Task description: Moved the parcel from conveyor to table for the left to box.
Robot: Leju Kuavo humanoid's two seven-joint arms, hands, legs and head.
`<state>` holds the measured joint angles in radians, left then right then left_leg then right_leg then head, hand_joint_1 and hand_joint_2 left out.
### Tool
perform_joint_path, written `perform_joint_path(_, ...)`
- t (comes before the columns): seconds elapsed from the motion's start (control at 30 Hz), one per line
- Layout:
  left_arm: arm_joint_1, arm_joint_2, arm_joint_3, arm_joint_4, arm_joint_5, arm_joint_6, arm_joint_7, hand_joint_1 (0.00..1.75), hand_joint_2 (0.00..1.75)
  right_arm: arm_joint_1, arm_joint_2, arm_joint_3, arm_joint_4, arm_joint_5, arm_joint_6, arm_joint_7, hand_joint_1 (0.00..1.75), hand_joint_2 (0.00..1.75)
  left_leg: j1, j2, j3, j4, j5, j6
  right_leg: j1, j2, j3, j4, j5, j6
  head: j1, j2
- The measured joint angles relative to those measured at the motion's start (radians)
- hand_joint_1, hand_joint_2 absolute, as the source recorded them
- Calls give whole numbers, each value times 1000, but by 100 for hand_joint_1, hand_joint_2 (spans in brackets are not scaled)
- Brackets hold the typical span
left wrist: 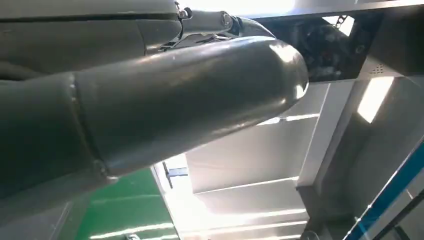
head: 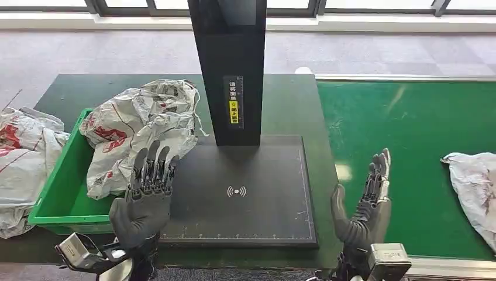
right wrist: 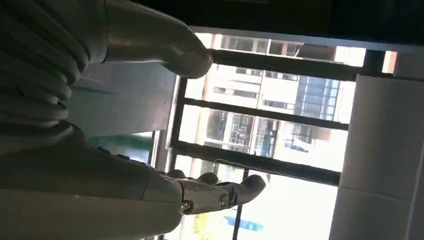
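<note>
While the left hand (head: pixel 145 196) holds its fingers straight, close together and empty, a crumpled parcel (head: pixel 140 132) lies just beyond its fingertips, half over the green bin (head: pixel 58 193). The right hand (head: pixel 365 205), extended and empty, stands beside the conveyor (head: pixel 409 146), another parcel (head: pixel 476 187) well apart; its wrist view shows fingers (right wrist: pixel 235 190) against windows.

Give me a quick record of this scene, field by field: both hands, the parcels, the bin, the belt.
left hand: open, fingers straight, above the near left edge of the black scan pad, holding nothing
right hand: open, edge-on, over the near left edge of the green belt, holding nothing
parcel on belt: white crumpled bag at the right edge, away from the right hand
green bin: left of the pad
parcel in bin: white and red bag, heaped over the rim
loose bags: on the table, left of the bin
</note>
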<state>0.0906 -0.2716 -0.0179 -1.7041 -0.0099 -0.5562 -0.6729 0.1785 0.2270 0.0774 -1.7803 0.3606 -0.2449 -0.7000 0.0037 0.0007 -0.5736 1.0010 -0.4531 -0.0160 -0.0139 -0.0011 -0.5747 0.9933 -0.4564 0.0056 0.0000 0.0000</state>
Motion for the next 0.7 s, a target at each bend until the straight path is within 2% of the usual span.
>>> perform_joint_path(0.7,10,-1,0,-14,-9,22,0,0,0,-4,-6,-2,2,2,-27,0,0,175,0,0,0,0,0,0,0,0,0,0,0,0,0,0)
